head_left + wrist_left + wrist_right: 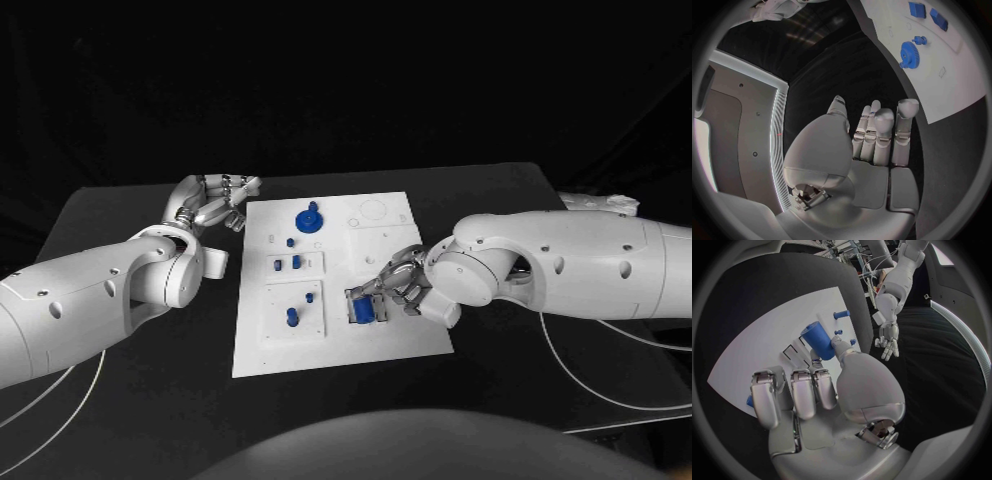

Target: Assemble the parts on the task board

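Parts (310, 220) on task board (389, 340) (mid-table (130, 210)); hands flanking

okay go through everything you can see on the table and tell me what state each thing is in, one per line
task board: flat on the black table
blue gear: seated on the board's far end
blue cylinder: gripped by the right robot hand
left robot hand: empty, fingers apart, off the board's far left corner
small blue parts: standing upright in the board

A flat black desk (130, 210) stands before a dark black backdrop curtain (346, 80) that closes off the whole far side. Thin white cables (606, 395) trail across the desk's near corners.
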You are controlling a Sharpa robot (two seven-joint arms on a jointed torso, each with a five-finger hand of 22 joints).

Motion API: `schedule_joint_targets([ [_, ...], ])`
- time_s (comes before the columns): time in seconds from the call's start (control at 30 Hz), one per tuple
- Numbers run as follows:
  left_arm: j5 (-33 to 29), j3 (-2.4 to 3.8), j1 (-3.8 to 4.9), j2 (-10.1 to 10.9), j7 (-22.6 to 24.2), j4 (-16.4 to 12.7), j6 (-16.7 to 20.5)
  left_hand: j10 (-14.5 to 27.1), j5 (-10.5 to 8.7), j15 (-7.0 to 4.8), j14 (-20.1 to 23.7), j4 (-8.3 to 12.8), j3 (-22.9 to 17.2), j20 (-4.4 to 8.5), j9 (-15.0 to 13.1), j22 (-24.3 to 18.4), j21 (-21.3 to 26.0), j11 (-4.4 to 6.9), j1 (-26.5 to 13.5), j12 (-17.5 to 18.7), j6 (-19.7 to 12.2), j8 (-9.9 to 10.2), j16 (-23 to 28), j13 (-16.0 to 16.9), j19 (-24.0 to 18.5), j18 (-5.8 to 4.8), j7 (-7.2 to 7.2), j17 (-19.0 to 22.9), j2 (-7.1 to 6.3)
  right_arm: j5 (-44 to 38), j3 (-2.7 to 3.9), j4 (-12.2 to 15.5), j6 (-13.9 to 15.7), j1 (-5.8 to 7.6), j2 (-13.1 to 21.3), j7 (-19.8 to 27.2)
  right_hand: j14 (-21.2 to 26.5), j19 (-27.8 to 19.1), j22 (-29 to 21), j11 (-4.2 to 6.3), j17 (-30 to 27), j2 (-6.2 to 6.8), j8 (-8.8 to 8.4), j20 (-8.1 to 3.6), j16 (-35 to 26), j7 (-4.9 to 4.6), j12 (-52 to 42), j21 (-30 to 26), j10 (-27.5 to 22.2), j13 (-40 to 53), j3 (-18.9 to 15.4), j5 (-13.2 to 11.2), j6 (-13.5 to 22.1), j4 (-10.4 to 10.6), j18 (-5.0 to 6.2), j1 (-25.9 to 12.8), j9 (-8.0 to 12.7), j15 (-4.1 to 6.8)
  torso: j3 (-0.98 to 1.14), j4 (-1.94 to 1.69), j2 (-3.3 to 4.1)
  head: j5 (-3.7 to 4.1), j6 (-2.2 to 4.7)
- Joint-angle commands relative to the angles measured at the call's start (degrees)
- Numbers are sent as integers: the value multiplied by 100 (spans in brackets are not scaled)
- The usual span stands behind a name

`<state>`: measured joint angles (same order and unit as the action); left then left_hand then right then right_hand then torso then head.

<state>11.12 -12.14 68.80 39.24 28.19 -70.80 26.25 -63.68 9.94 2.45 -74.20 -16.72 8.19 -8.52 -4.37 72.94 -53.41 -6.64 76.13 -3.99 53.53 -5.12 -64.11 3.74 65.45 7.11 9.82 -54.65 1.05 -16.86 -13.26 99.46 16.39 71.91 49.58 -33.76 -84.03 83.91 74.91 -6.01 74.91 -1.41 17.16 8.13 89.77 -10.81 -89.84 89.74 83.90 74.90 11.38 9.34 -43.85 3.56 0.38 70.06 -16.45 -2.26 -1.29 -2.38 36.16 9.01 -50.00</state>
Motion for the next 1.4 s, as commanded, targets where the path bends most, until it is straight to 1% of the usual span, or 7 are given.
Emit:
schedule_joint_targets([
  [0.03,20,4,4,-7,33,-15,-91,-1,39,-12,31,2,41,-10,-1,-1,17,31,4,-10,-34,-35,32,8,-37,66,-12,10,40,-101,-13,-25,-27,-21,-8,-74,-597,609,1509,-54,1509,5,-37,46,23,-5,-16,26,610,1510,-53,20,54,-2,-38,-30,12,-42,1,0,0,-9,0],
  [0.4,20,4,4,-7,29,-8,-93,-3,103,-13,31,2,57,-10,-2,1,18,32,25,-10,-33,-39,31,8,-43,66,-13,10,54,-251,-13,-27,-46,-37,1,-147,-597,609,1509,-103,1509,51,-14,111,23,-52,-16,26,610,1510,-324,-295,230,110,-38,-233,38,-95,0,-3,-2,-5,0],
  [0.93,20,3,4,0,26,-7,-92,-4,191,-13,35,1,81,-10,-3,5,15,32,47,-9,-32,-44,36,8,-46,66,-14,19,69,-662,-13,-2,-15,-46,1,-292,-597,609,1509,-115,1509,67,8,125,23,-63,-16,26,610,1510,-420,-395,294,113,-38,-254,45,-107,0,-1,-1,-6,0],
  [1.0,20,3,4,0,26,-5,-91,-4,203,-13,33,1,84,-10,-3,4,17,32,49,-9,-32,-44,33,8,-49,67,-14,15,70,-727,-13,3,4,-47,1,-306,-597,609,1509,-118,1509,28,21,129,23,-65,-16,26,610,1510,-411,-394,302,91,-38,-210,45,-110,0,0,0,-4,0],
  [1.23,20,3,3,-4,22,-3,-100,-4,203,-13,33,1,84,-10,-3,4,17,32,49,-9,-32,-44,33,8,-49,67,-14,15,70,-982,-13,36,137,-53,11,-293,-597,609,1509,-124,1509,43,34,135,23,-71,-16,26,610,1510,-474,-448,353,106,-38,-239,48,-116,2,2,1,-8,0],
  [1.33,20,3,3,-4,22,-2,-101,-4,203,-13,33,1,84,-10,-3,4,17,32,49,-9,-32,-44,33,8,-49,67,-14,15,70,-1071,-13,51,220,-59,25,-251,-597,609,1509,-116,1509,26,99,136,23,-59,-16,26,610,1510,-497,-434,315,113,-38,-244,24,-113,1,1,-2,-7,0],
  [1.4,20,3,3,-2,22,-2,-101,-4,203,-13,33,1,84,-10,-3,4,17,32,49,-9,-32,-44,33,8,-49,67,-14,15,70,-1140,-13,67,296,-64,42,-178,-597,609,1509,-80,1509,6,282,122,23,-15,-16,26,610,1510,-537,-406,186,112,-38,-235,-58,-86,2,2,-2,-14,0],
])
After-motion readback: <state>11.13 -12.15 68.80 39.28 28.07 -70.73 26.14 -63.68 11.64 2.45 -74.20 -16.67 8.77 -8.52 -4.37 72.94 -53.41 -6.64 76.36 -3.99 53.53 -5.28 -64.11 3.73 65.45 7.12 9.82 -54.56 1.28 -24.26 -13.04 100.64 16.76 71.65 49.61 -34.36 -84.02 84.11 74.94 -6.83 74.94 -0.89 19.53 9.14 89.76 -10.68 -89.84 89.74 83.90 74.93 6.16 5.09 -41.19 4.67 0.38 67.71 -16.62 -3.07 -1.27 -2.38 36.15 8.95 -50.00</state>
